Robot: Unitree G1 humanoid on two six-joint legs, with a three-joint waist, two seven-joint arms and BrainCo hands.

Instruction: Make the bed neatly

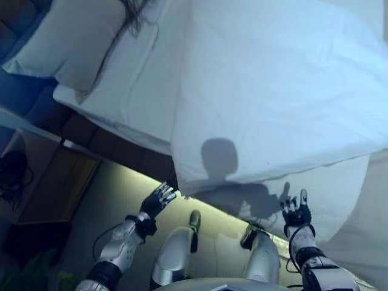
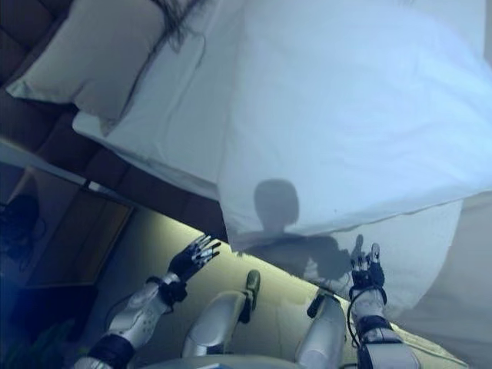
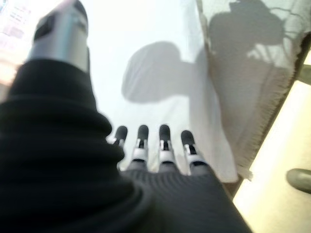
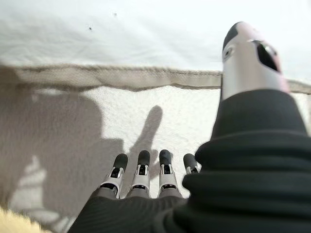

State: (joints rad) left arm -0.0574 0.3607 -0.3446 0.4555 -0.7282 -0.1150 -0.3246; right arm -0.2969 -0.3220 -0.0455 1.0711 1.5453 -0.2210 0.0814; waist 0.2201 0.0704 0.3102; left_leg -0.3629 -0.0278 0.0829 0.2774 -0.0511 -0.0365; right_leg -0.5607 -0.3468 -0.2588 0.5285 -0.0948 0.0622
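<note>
A white duvet (image 1: 279, 91) covers most of the bed, its near edge (image 4: 121, 76) hanging over the bed's side. Beside it lies bare white sheet (image 1: 139, 85), and a pillow (image 1: 73, 42) rests at the head end, far left. My left hand (image 1: 156, 201) hovers open beside the bed, near the duvet's lower corner (image 3: 243, 170), touching nothing. My right hand (image 1: 296, 211) is open too, fingers (image 4: 141, 167) straight, held just in front of the bed's draped side (image 4: 97, 126) below the duvet edge. Neither hand holds cloth.
A dark padded headboard (image 2: 46, 115) runs along the far left. A wooden bedside table (image 1: 54, 182) stands at the left by the bed. Pale floor (image 1: 127, 200) lies between me and the bed's side.
</note>
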